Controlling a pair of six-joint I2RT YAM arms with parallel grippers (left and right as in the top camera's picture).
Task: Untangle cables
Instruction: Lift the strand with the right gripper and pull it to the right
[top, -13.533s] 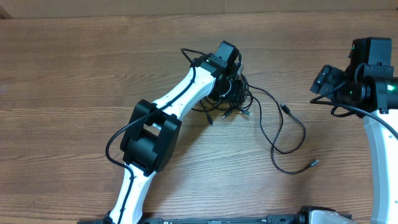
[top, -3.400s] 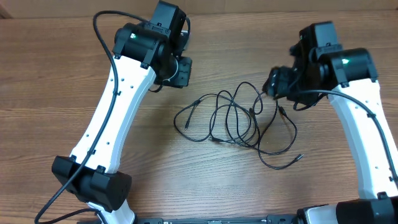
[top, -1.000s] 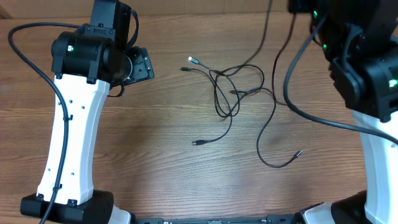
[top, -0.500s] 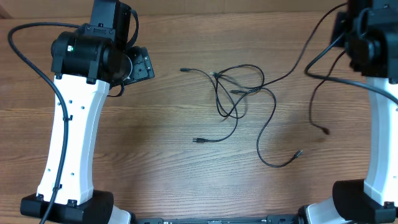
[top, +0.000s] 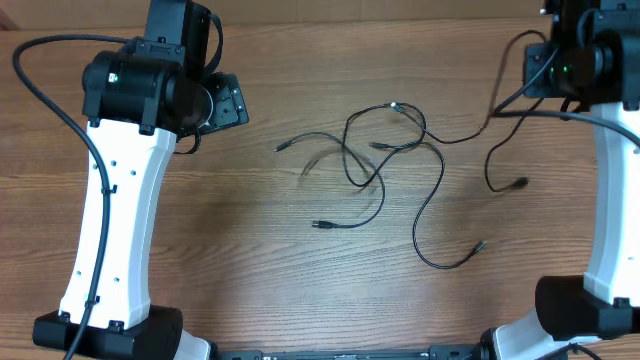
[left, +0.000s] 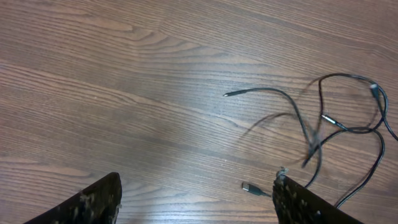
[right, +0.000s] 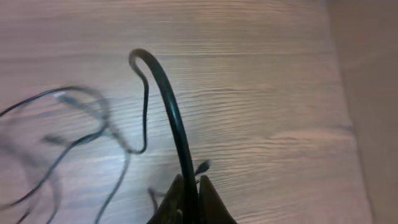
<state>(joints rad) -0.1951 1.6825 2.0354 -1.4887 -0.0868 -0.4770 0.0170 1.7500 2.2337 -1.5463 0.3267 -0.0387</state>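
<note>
R gripper (right: 188, 194) is pinching one cable (right: 168, 102) tight betw. its fingertips and holding it up off the table (top: 250, 270), prob. to draw that strand clear of the cables (top: 383, 148) lying loosely tangled mid-table, w/ plug ends (top: 319, 226) trailing out left, front & right. R arm (top: 612, 200) is standing tall, wrist high over the back-right corner. L gripper (left: 198, 200) is hanging released, jaws wide, gripping nothing, well left of the cables; L arm (top: 120, 220) is reaching fwd.

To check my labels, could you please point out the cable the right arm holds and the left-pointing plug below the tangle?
Held cable (right: 173, 112): right wrist view, middle of its arc.
Plug (top: 320, 225): overhead view, its tip.
</note>
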